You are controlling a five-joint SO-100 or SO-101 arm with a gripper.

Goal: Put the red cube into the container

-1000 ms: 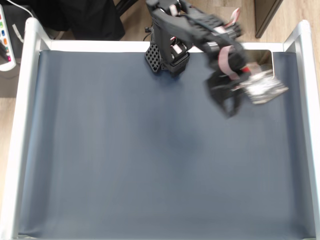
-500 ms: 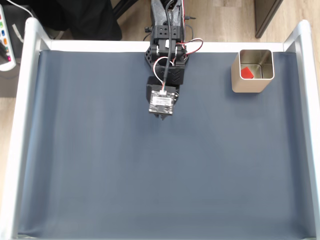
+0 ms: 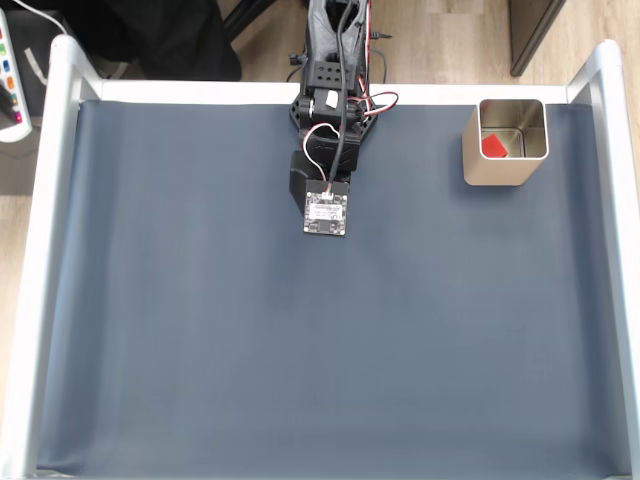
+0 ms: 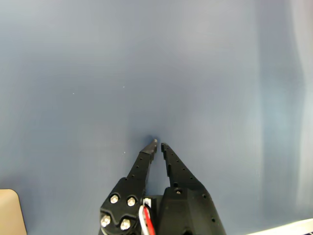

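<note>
In the fixed view the arm [image 3: 330,120] sits folded well left of the container [image 3: 505,172]. Its fingers [image 4: 158,145] are clenched together over bare table [image 3: 300,350], grasping nothing. The red cube [image 3: 494,146] lies inside the container.

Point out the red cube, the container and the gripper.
red cube [image 3: 494,146], fixed view, its top face inside the tin.
container [image 3: 500,172], fixed view, its near outer wall.
gripper [image 4: 158,144], wrist view, between its nearly closed fingertips.

Looks like a home/hobby robot bench: dark blue-grey mat [image 3: 300,350] in white frame [image 3: 45,250], pale wood-look floor [image 3: 440,40] behind.
</note>
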